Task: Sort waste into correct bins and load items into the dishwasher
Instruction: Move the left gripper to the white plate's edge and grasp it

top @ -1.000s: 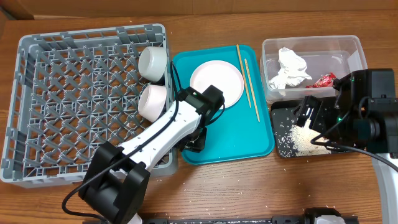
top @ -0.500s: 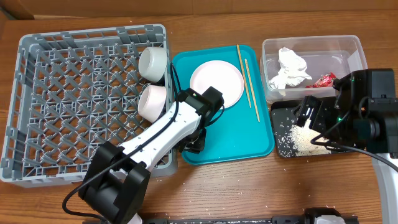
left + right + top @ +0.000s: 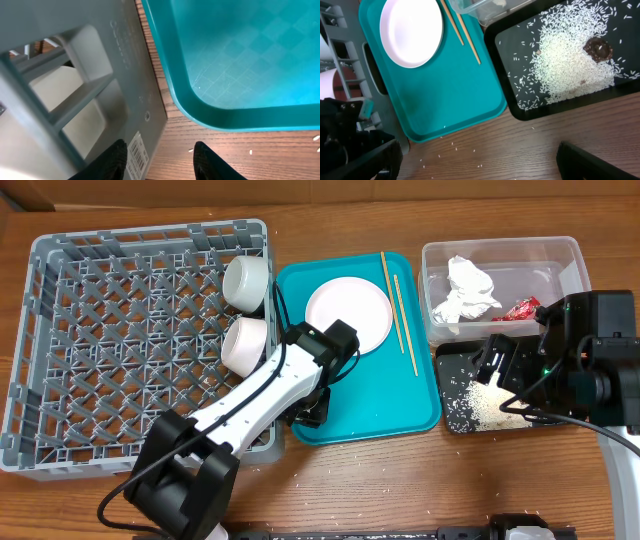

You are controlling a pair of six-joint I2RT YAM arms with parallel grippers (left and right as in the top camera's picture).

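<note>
Parted fingers hang above grey rack beside teal tray.

The dish rack is matt grey plastic. The teal tray looks smooth, faintly chequered. The table shows wood grain.

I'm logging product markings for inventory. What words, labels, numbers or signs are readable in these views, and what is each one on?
Barcode sticker on the outer wall of the grey dish rack: the bars show, but any digits are too small to read.
Raised moulded marks higher on the same wall: too blurred to read.
Nothing legible anywhere else in the three views.
</note>
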